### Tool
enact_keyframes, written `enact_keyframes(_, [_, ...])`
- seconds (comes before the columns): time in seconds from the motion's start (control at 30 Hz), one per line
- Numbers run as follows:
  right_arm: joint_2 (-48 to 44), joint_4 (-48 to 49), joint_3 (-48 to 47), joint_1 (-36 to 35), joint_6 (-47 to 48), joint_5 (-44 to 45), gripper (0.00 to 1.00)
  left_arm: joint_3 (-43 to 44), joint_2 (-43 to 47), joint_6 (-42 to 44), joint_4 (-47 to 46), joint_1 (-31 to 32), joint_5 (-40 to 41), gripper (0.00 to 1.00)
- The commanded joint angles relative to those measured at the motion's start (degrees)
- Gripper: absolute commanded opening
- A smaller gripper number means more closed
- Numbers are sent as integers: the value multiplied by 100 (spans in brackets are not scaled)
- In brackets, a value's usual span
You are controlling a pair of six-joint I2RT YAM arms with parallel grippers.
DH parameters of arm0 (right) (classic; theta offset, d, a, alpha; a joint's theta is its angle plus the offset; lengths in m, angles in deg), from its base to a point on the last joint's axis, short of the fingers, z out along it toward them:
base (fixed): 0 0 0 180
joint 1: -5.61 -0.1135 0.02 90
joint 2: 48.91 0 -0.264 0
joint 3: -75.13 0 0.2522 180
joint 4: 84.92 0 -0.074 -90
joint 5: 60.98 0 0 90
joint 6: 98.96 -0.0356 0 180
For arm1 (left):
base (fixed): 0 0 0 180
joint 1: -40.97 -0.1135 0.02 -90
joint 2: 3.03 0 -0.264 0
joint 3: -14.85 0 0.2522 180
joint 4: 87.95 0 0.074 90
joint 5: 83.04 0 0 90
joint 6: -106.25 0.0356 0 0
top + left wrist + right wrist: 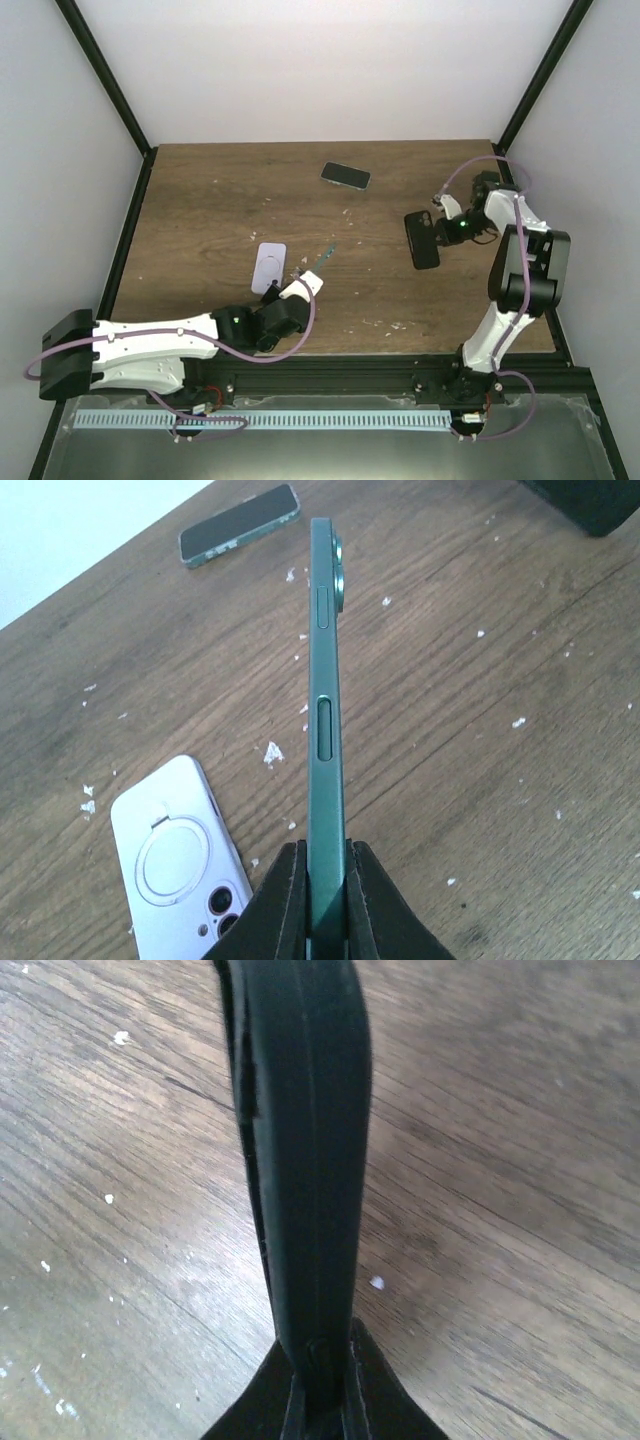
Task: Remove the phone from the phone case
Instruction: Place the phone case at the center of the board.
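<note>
A green phone (322,700) is pinched by its near end in the left claw (325,855), whose fingers are pressed onto its two flat faces. It is held on edge above the table (220,200), and its long axis is pointed straight away from the claw, toward the far right. Side buttons and a camera bump are seen along its edge, and no cover is seen around it.

A black case (305,1140) is clamped in the right claw (322,1345), broad face up, with its length running away from the fingers. Whether anything is left inside it cannot be told. The two held things are kept well apart, the phone to the left of the case, so the separation is judged to be done; each is already in the nearer arm, and only setting down is thought to remain.

A lilac case with a ring stand (180,860) is lying back up just left of the left claw. A dark phone (240,525) is lying flat at the far side.

No brand, label or writing can be read anywhere.
</note>
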Motion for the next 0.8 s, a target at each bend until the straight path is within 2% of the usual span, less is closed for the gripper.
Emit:
enact_keyframes(0.0, [655, -1543, -836, 550, 582, -487, 1, -122, 83, -110, -395, 12, 78, 0])
enact_keyframes(0.2, [1349, -1145, -1221, 909, 387, 103, 4, -76, 6, -27, -355, 16, 164, 0])
enact_keyframes(0.3, [1622, -951, -1330, 913, 308, 233, 15, -69, -20, 4, -353, 7, 273, 0])
enact_keyframes(0.37, [1668, -850, -1356, 932, 222, 98, 32, -37, -56, 20, -330, 7, 332, 0])
enact_keyframes(0.4, [1622, -772, -1346, 953, 190, 25, 37, -17, -77, 31, -324, 7, 351, 0])
enact_keyframes(0.57, [1131, -700, -1621, 1010, 47, 188, 45, 118, -274, -36, -87, -1, 385, 0])
enact_keyframes(0.63, [751, -660, -1687, 1018, -61, 159, 52, 142, -353, 22, -77, -18, 454, 0])
enact_keyframes(0.77, [-266, -573, -1263, 916, -18, -839, 54, 319, -651, 262, -156, -202, 450, 0])
